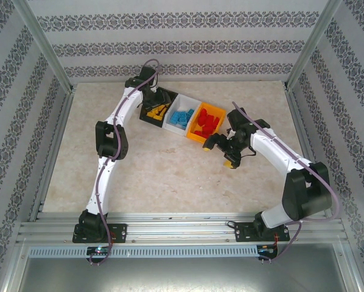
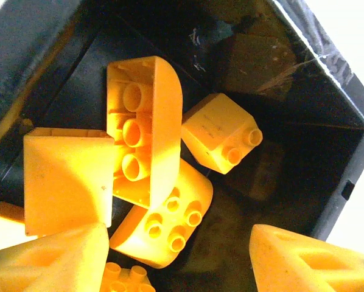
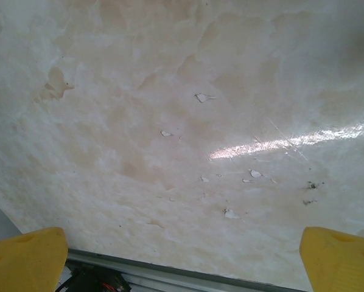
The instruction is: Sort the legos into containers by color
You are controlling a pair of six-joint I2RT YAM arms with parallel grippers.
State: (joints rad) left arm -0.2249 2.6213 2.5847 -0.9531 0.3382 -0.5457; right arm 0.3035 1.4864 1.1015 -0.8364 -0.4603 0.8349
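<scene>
- Our left tool [image 2: 179,246] is partly open and empty above the black bin [image 2: 328,115]; yellow legos [image 2: 147,131] lie right beneath it.
- Our right tool [image 3: 183,243] gapes wide over bare bench [image 3: 170,91]; we see the orange bin [image 1: 196,139] of red legos [image 1: 206,124] near it.

Black bin [image 1: 150,122] — half behind the left arm [image 1: 122,109]

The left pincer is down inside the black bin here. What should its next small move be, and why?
Probably lift the left pincer straight up, clear of the black bin. Its fingers are partly open and the yellow bricks lie loose on the bin floor below, so nothing seems held. Lifting vertically avoids knocking the walls.
</scene>
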